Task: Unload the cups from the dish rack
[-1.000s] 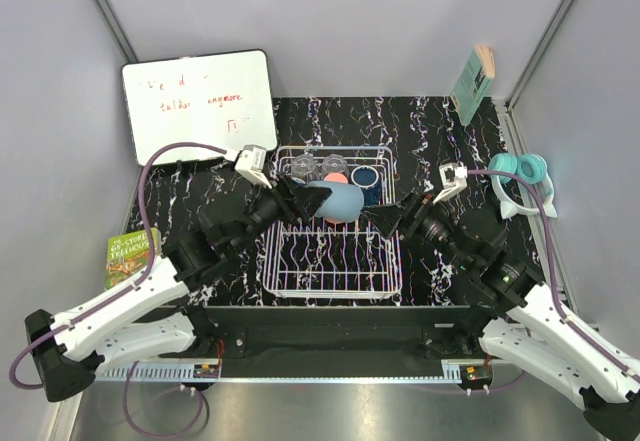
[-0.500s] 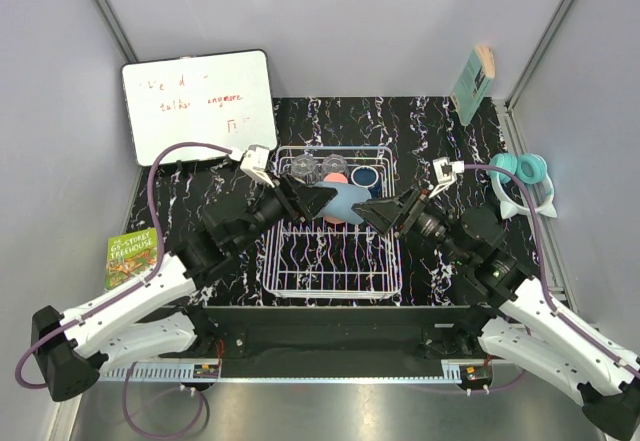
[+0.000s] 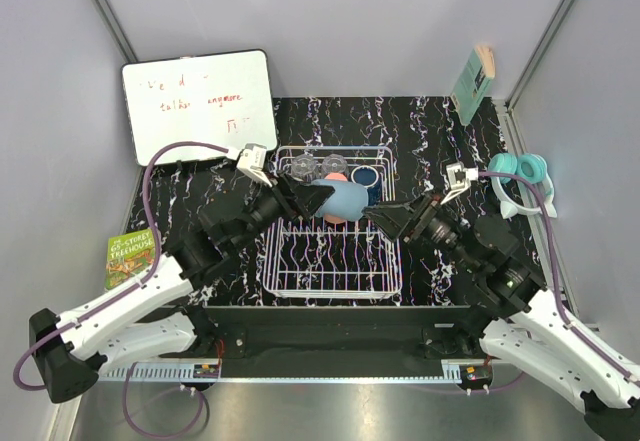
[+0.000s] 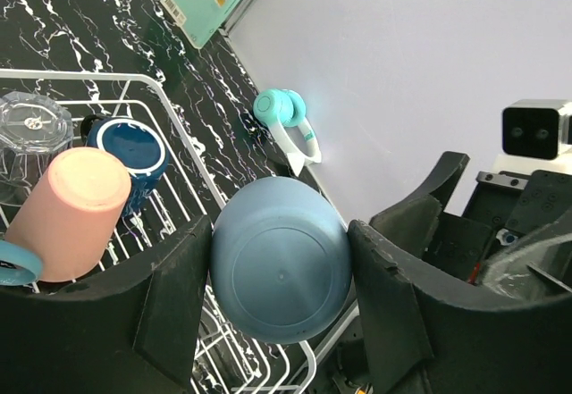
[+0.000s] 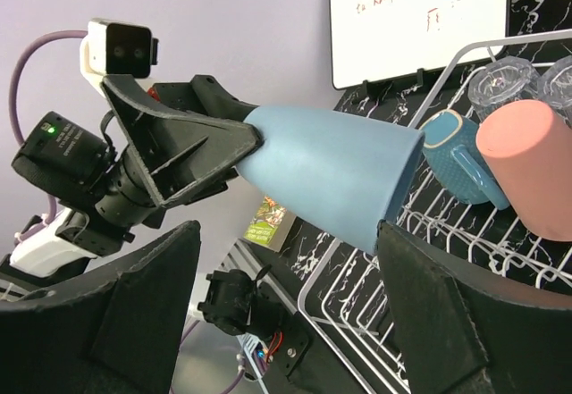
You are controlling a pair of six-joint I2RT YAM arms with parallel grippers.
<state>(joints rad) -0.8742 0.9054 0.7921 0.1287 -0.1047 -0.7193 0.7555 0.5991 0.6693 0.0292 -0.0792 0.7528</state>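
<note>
My left gripper [image 3: 308,199] is shut on a light blue cup [image 3: 346,199] and holds it on its side above the white dish rack [image 3: 330,291]. In the left wrist view the cup's base [image 4: 281,269] sits clamped between the two fingers. In the right wrist view that cup [image 5: 331,175] points toward my right gripper [image 5: 286,322], which is open just below its rim without touching it. In the rack's far end stand a second light blue mug [image 5: 451,148], a salmon-pink tumbler [image 3: 335,165], a dark navy mug [image 3: 366,174] and two clear glasses [image 3: 300,168].
A whiteboard [image 3: 198,104] leans at the back left. A green book [image 3: 132,256] lies left of the rack. Teal headphones [image 3: 525,176] lie at the right and a teal book [image 3: 473,83] stands at the back right. Grey walls enclose the table.
My right gripper moved in toward the held cup half a second ago, then drew back a little to the right. The left gripper and its cup have barely moved.
</note>
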